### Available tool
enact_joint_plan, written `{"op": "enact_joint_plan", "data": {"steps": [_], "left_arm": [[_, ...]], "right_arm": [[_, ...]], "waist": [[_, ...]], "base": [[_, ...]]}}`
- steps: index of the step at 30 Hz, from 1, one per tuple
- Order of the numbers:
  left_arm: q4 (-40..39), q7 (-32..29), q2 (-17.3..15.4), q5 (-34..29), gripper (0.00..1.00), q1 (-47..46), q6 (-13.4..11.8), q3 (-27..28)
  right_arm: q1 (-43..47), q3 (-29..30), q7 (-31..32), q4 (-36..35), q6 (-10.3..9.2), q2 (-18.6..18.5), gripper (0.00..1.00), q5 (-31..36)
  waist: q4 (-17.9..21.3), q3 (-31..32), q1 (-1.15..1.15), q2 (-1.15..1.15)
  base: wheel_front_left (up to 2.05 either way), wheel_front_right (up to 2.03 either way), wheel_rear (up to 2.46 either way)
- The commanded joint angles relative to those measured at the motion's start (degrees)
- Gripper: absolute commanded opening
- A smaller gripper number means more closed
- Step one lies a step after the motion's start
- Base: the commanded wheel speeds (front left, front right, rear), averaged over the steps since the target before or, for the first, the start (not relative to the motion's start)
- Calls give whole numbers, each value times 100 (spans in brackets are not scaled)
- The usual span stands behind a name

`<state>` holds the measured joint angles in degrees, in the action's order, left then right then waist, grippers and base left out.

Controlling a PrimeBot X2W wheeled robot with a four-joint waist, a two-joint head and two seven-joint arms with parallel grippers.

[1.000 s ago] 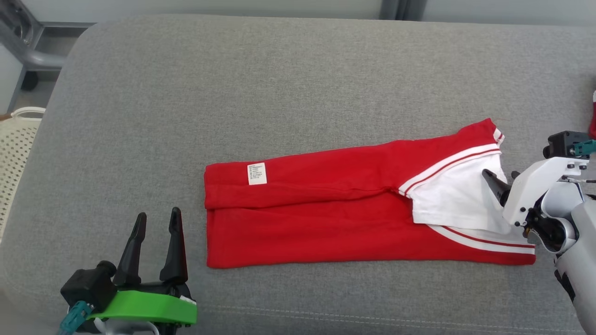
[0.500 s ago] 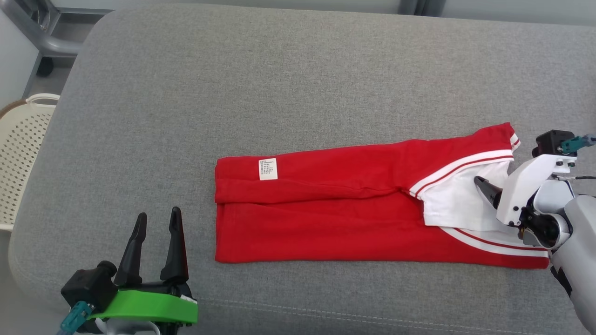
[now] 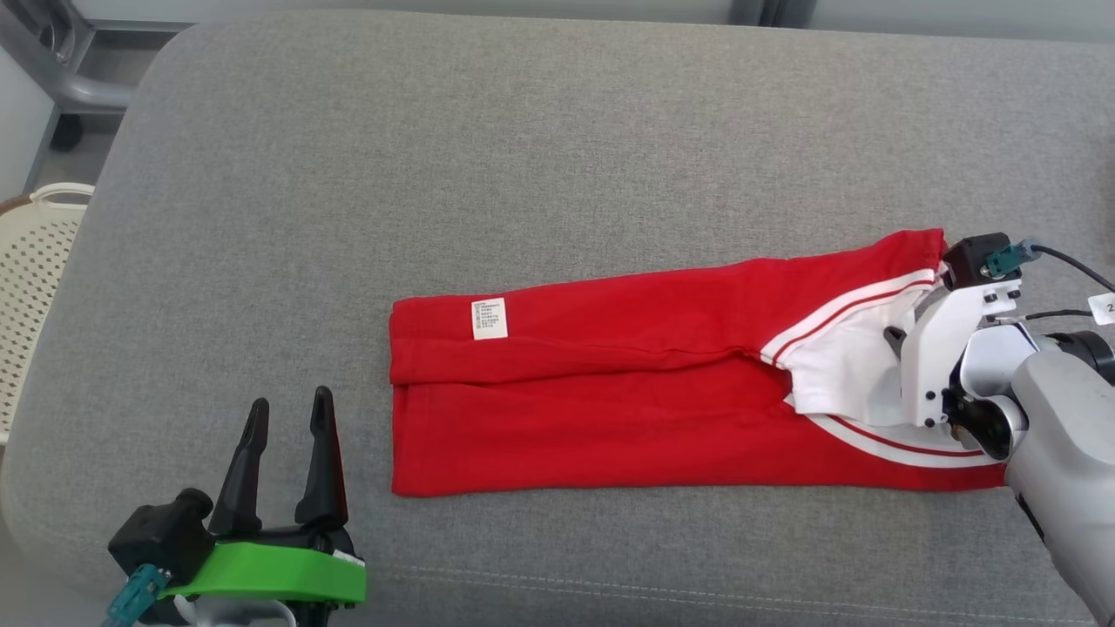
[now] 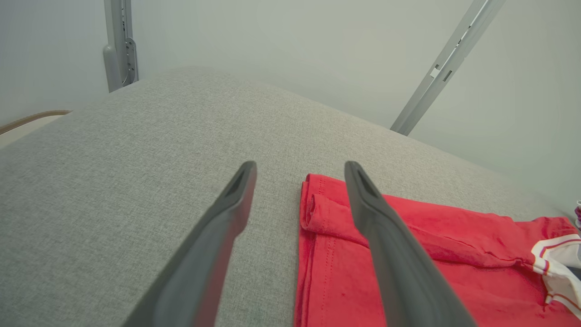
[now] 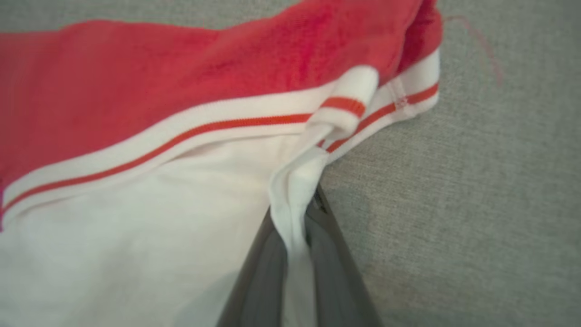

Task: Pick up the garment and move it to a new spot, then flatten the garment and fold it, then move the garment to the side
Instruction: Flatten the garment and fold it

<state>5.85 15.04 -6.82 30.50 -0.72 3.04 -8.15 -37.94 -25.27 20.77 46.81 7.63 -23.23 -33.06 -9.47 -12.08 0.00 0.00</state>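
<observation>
One thin white pleat (image 5: 294, 190) of the red shirt (image 3: 610, 392), lying at 3 o'clock on the grey cushion (image 3: 435, 174), is being clenched by the right end effector (image 5: 297, 213). With so little caught, slipping or unfolding is probably being risked. The left end effector (image 3: 291, 399) is being held spread at 7 o'clock.

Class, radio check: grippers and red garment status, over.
Left gripper open, idle. Right gripper shut on white panel of folded red-and-white garment. Lying on grey fabric cushion. Nothing blocking.

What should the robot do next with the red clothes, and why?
Probably keep the right hand low and pull that end to the right along the cushion: the hand is shut on the white fold, and the garment lies flat in a long strip.
</observation>
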Motion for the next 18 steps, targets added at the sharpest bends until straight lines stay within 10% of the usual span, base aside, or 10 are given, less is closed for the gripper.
{"op": "enact_joint_plan", "data": {"steps": [1, 18], "left_arm": [[6, 14, -8, -51, 100, -97, 22, 18], [-85, 8, -39, -131, 100, 88, 31, 11]], "right_arm": [[38, 19, -26, 160, -26, -14, 0, -1], [-444, 314, -422, 240, -21, -469, 0, -168]], "waist": [[55, 12, 0, 0], [869, 242, 0, 0]], "base": [[0, 0, 0], [0, 0, 0]]}}
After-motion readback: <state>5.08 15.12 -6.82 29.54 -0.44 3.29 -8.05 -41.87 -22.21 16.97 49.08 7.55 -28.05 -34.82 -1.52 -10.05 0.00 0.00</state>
